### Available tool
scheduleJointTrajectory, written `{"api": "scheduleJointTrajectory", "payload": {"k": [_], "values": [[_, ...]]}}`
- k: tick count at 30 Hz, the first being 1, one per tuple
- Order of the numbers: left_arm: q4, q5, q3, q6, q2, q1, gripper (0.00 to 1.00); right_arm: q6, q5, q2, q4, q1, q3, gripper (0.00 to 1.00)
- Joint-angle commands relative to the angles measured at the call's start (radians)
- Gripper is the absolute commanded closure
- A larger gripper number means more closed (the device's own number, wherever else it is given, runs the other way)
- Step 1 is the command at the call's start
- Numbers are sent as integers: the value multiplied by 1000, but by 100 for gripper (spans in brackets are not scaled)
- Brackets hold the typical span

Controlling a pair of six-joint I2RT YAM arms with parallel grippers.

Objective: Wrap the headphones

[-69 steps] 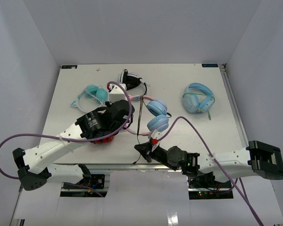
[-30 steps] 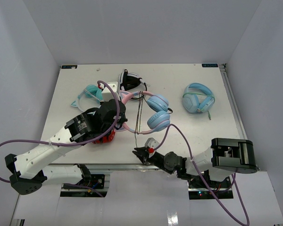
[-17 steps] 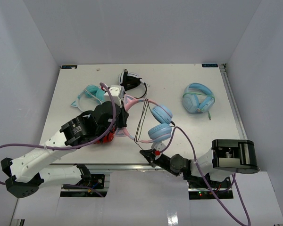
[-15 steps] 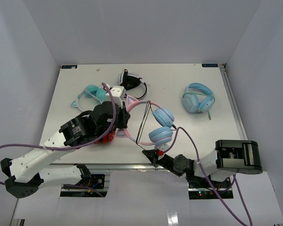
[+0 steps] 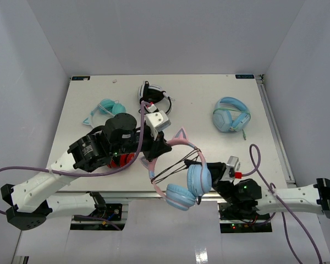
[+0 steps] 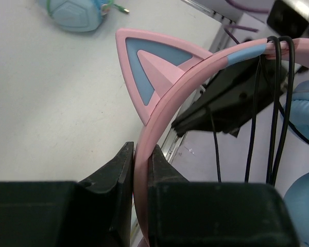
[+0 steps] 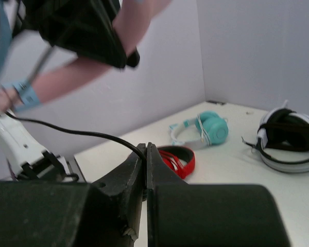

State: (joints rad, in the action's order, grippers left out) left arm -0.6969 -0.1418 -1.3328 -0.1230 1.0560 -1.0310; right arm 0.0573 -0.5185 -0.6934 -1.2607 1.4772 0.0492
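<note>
The headphones, with a pink cat-eared band and light blue ear cups, hang in the air over the table's near edge. My left gripper is shut on the pink headband, beside a cat ear; its own view shows the gripper clamped on the band. The thin black cable crosses the band in a few loops. My right gripper sits just right of the cups. In the right wrist view it is shut on the black cable, which runs off to the left.
An all-light-blue pair lies at the right of the table. A teal pair and a black-and-white pair lie at the back left, and a red band at the front left, the red one partly under my left arm.
My left gripper has lifted the headphones and swung them toward the near edge, so the cups now hang past it. My right gripper has shut on the cable and moved right.
</note>
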Motion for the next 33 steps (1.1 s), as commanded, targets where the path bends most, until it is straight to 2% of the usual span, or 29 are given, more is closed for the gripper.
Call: {"api": "scheduleJointTrajectory", "payload": {"k": [1,4,6,10,17,20,24,27,33], "values": [[12,-185,-31,234,7,0,100,-29,-101,319,321,3,-88,92],[-18,-128,-18,368,41,2,100,-75,-143,416,611,3,-1,92],[-17,-76,-1,430,70,3,100,-126,-188,450,715,3,27,92],[3,-54,35,558,132,5,100,-230,-270,414,857,3,62,92],[56,-111,181,958,162,14,100,-353,-349,315,1109,2,171,92],[61,-122,192,1008,193,55,100,-379,-352,318,1187,2,199,92],[58,-191,173,1059,288,170,100,-403,-341,372,1256,2,232,92],[72,-242,174,1094,352,234,100,-386,-385,378,1305,2,250,92],[176,-259,205,1142,418,301,100,-395,-505,301,1304,-1,263,92]]}}
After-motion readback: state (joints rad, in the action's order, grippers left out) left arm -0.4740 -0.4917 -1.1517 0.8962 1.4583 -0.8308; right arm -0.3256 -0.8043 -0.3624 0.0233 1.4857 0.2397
